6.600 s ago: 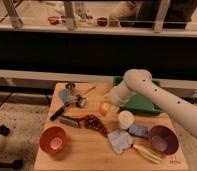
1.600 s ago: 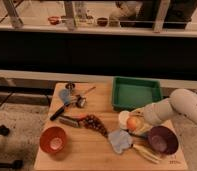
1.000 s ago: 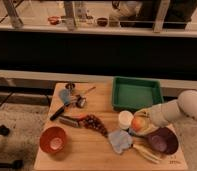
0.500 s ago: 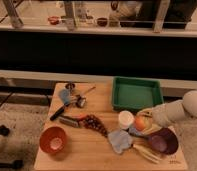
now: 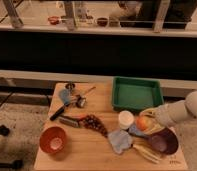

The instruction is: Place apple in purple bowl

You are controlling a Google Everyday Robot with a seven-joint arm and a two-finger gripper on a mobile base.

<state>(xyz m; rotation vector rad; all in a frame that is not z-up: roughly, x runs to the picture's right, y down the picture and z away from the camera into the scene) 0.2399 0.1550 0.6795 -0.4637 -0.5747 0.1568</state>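
Note:
The apple [image 5: 141, 123], small, yellow-orange with a red blush, is held in my gripper [image 5: 145, 122], which is shut on it. The white arm reaches in from the right edge. Apple and gripper hover just left of and slightly above the purple bowl [image 5: 163, 143], at its near-left rim. The purple bowl sits at the front right corner of the wooden board [image 5: 87, 150], and its glossy inside shows nothing in it.
A green tray [image 5: 137, 93] stands at the back right. A white cup [image 5: 125, 119], a grey-blue cloth [image 5: 119, 140] and a bunch of bananas lie near the bowl. A grape bunch [image 5: 95, 123], an orange bowl [image 5: 53, 140] and kitchen tools [image 5: 72, 97] occupy the left.
The gripper with the apple has shifted a little to the right, closer to the purple bowl's rim. Nothing else has moved.

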